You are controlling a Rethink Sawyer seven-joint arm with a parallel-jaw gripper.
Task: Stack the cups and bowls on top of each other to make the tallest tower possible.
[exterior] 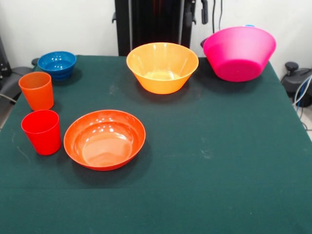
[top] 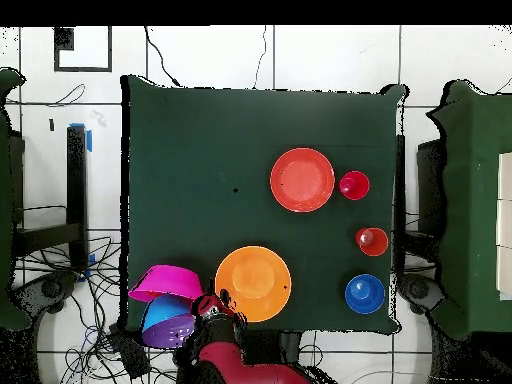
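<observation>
Five pieces lie loose on the table (exterior: 204,161); tower (exterior: 239,52) upper right; claw (top: 210,305) state unreadable; next, gather.

On the dark green surface (exterior: 204,146) a shallow red-orange bowl (exterior: 105,139) sits at about 8 o'clock from centre, upright. The red cup (exterior: 42,131) stands just beside it at 9 o'clock, the orange cup (exterior: 36,90) near at 10. A blue bowl (exterior: 57,64) sits farther out at 10 o'clock, the yellow-orange bowl (exterior: 162,67) at 12, and the tilted large pink bowl (exterior: 239,52) at 2.
</observation>
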